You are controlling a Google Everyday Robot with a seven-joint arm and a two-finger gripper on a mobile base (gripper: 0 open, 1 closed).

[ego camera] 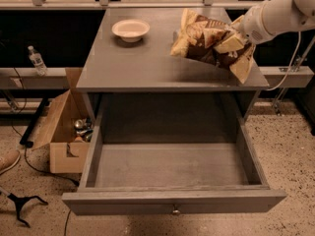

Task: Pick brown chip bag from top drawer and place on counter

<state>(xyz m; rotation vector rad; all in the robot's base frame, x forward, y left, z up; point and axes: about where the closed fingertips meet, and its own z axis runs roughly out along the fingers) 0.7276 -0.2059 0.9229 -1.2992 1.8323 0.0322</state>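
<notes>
Tool (235, 40): at 2 o'clock, letting go of brown chip bag (203, 37)
Bag: over surface (142, 65), seemingly touching (top drawer (172, 203) open)

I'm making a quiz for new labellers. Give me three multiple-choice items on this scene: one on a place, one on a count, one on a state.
1. Where is the brown chip bag? A inside the top drawer; B over the counter, at the gripper; C inside the bowl.
2. How many bowls stand on the counter? A none; B one; C three.
3. How is the top drawer? A shut; B open, bag inside; C open, empty.
Answers: 1 B, the gripper is letting go of it above the counter's right side; 2 B, one white bowl; 3 C, its floor shows bare.
</notes>
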